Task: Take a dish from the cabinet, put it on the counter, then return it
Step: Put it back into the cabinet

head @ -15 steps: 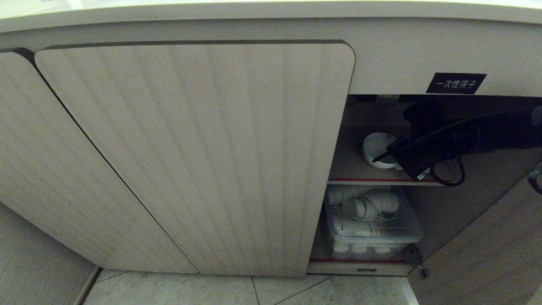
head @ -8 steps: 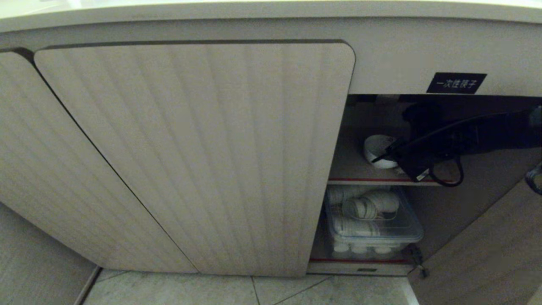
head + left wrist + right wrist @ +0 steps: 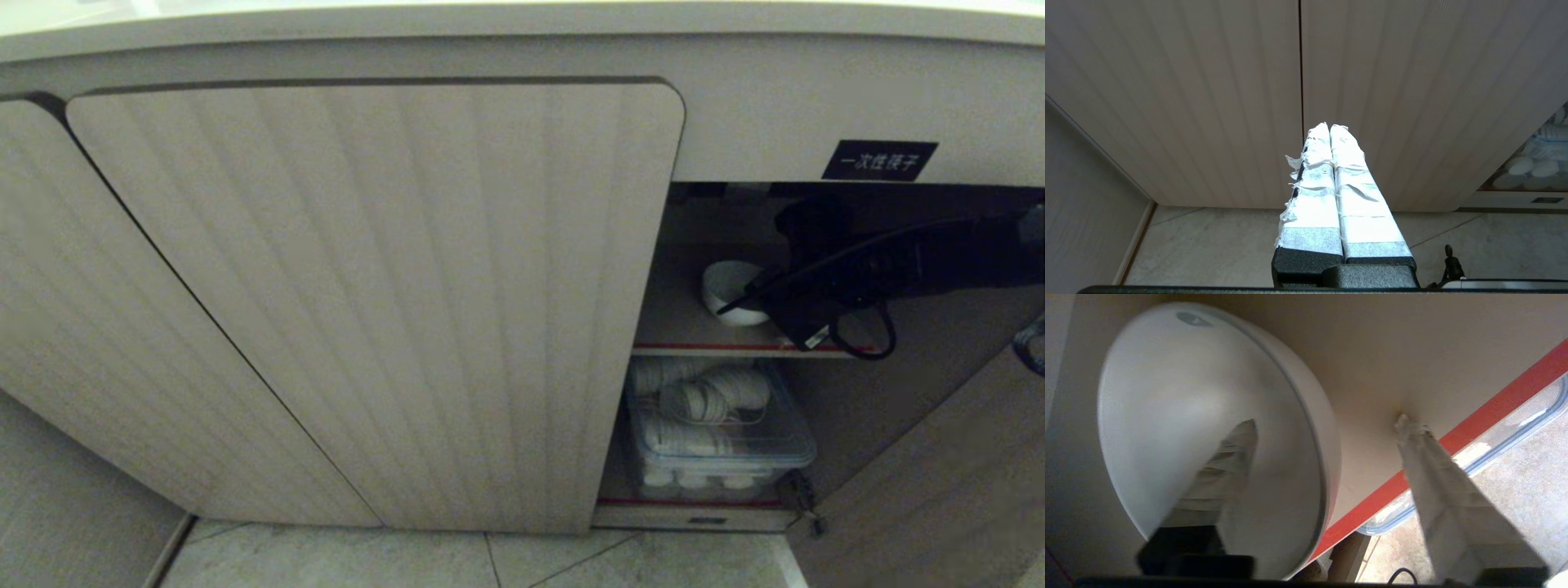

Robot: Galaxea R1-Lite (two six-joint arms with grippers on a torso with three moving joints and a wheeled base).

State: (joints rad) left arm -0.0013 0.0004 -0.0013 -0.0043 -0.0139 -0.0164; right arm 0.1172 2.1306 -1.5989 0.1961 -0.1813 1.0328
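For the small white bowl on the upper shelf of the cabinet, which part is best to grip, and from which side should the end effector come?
Grip the bowl by its thin rim on the side facing the open cabinet front, probably one finger inside and one outside. It stands upright on the shelf with its mouth up, and the right end effector already straddles that wall, open.

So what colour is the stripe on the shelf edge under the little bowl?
Red stripe, clearest in the right wrist view, running beside the white bowl.
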